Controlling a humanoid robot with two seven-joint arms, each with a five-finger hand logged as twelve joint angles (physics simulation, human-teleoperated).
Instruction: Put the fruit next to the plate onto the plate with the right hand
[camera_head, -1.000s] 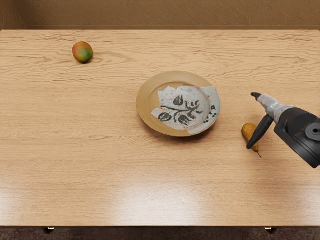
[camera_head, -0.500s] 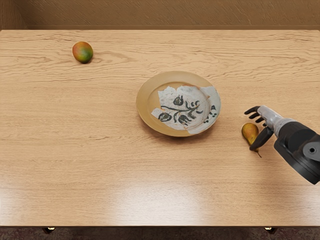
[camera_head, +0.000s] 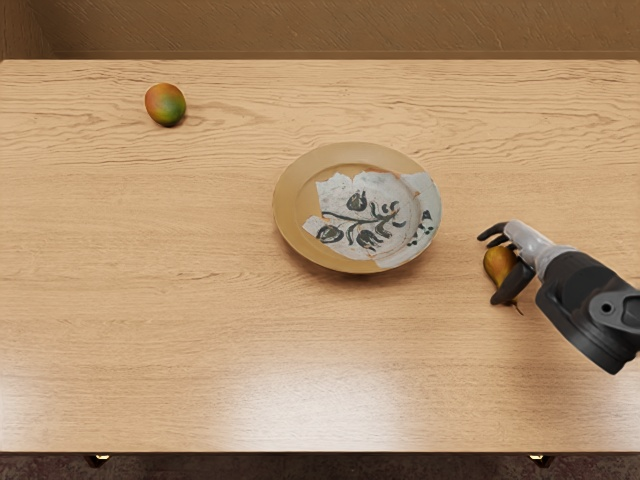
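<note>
while the right hand (camera_head: 520, 255) is open around one pear (camera_head: 497, 265), one plate (camera_head: 290, 205), one mango (camera_head: 165, 104)

Light wooden table (camera_head: 150, 300), brown wall (camera_head: 300, 25) behind, soft glare

A red-green mango (camera_head: 165, 103) near the far left corner of the light wood-grain table (camera_head: 150, 300)

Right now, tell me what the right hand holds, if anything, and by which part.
The right hand holds nothing yet; its fingers and thumb are still open around the pear. It rests on the table.
</note>
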